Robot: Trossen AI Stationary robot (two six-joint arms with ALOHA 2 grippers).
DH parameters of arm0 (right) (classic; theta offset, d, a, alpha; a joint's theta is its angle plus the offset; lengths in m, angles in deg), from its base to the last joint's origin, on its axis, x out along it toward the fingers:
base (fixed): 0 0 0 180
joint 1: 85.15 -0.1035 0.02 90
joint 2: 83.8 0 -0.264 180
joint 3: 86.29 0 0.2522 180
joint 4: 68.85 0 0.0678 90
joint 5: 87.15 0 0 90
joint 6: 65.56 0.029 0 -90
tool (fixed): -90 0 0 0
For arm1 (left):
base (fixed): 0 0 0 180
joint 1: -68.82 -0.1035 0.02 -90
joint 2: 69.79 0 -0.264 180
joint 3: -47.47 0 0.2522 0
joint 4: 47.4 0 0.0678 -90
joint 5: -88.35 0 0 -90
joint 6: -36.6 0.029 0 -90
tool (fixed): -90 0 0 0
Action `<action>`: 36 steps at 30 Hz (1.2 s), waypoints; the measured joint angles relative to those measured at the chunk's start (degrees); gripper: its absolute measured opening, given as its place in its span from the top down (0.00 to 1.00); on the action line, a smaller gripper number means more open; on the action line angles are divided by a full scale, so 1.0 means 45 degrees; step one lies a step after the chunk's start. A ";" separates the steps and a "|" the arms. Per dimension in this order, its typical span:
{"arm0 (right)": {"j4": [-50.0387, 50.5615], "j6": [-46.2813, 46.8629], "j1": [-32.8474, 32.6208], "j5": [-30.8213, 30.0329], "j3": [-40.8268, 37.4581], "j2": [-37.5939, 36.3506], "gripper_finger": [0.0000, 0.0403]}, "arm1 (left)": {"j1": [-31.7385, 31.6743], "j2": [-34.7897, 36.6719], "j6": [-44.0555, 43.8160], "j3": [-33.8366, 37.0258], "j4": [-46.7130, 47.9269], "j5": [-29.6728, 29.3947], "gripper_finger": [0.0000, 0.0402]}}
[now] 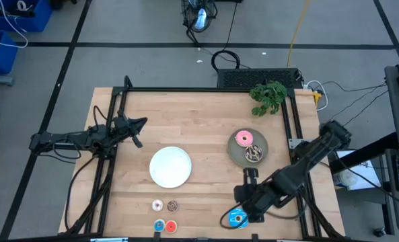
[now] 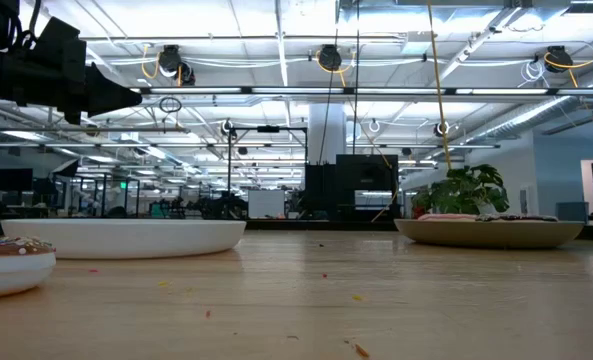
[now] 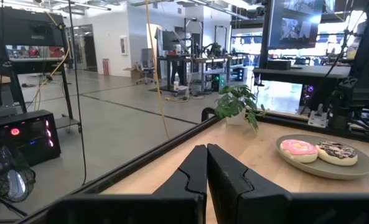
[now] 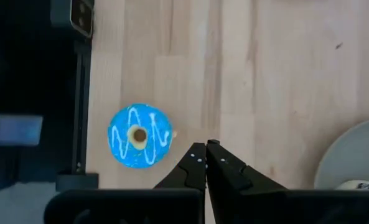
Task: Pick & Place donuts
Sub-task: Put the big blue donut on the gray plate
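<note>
From above, the right gripper (image 1: 247,202) hangs over the table's near right corner, just beside the blue donut (image 1: 237,217), which lies flat on the wood near the edge; the pink donut (image 1: 243,138) and brown donut (image 1: 254,154) already sit on the grey plate (image 1: 233,149), the white plate (image 1: 170,167) is bare, and four tiny donuts (image 1: 165,215) cluster near the front edge. The left gripper (image 1: 137,125) waits at the left side, off the work. The low view shows only both plates' rims, a tiny donut at the left edge and part of an arm overhead, so it adds little here. In the left wrist view that arm's fingers (image 3: 193,171) are pressed together with nothing between them, the grey plate and its two donuts well ahead. In the right wrist view the fingers (image 4: 200,163) are likewise clenched and empty, with the blue donut off to one side rather than between them. To pick it cleanly, I judge the right gripper should spread its fingers first, centre over the ring, then descend so they straddle one side of it, keeping clear of the dark frame bar (image 4: 81,106) beside the donut.
</note>
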 joint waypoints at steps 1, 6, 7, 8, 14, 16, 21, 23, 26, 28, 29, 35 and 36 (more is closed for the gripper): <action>0.0227 -0.0087 -0.0005 0.0192 0.0244 0.0340 1.00 | 0.0000 0.0000 -0.0001 0.0000 0.0005 0.0046 0.96; 0.0093 -0.0579 -0.0029 0.0335 0.0385 0.1707 1.00 | 0.0000 0.0000 0.0047 0.0000 0.0082 0.0086 0.96; -0.0062 -0.0581 -0.0029 0.0366 0.0389 0.1918 1.00 | 0.0000 0.0000 0.0047 0.0000 0.0100 0.0086 0.96; -0.0236 -0.0602 -0.0029 0.0408 0.0391 0.2106 1.00 | 0.0000 0.0000 0.0085 0.0000 0.0102 0.0086 0.96; -0.1008 -0.0785 -0.0066 0.1030 0.0390 0.2882 1.00 | 0.0000 0.0000 0.0388 0.0000 0.0054 0.0076 0.96; -0.0915 -0.0650 -0.0121 0.1030 0.0390 0.2971 1.00 | 0.0000 0.0005 0.0454 0.0000 -0.0091 0.0071 0.96; -0.1695 -0.0066 -0.0589 0.0926 0.0179 0.2944 1.00 | 0.0000 0.0003 0.0558 -0.0005 -0.0189 0.0076 0.96; -0.2054 0.0383 -0.0810 0.0741 -0.0067 0.2962 1.00 | 0.0000 0.0003 0.0694 -0.0001 -0.0189 0.0073 0.96; -0.1959 0.1178 -0.0962 0.0583 -0.0542 0.2954 1.00 | 0.0000 0.0002 0.0722 -0.0004 -0.0189 0.0074 0.96; -0.1621 0.1581 -0.0951 0.0351 -0.0799 0.2979 0.99 | 0.0000 0.0005 0.0722 0.0000 -0.0199 0.0076 0.96; -0.1489 0.1588 -0.0941 0.0346 -0.0856 0.2983 0.97 | 0.0000 0.0000 0.0722 -0.0005 -0.0209 0.0072 0.96; -0.2476 0.0134 -0.0933 0.0784 -0.1259 0.2959 0.76 | 0.0000 0.0001 0.0730 -0.0003 -0.0284 0.0076 0.96; -0.2744 0.0006 -0.0927 0.0972 -0.1294 0.2959 0.72 | 0.0000 0.0000 0.0732 -0.0005 -0.0337 0.0076 0.96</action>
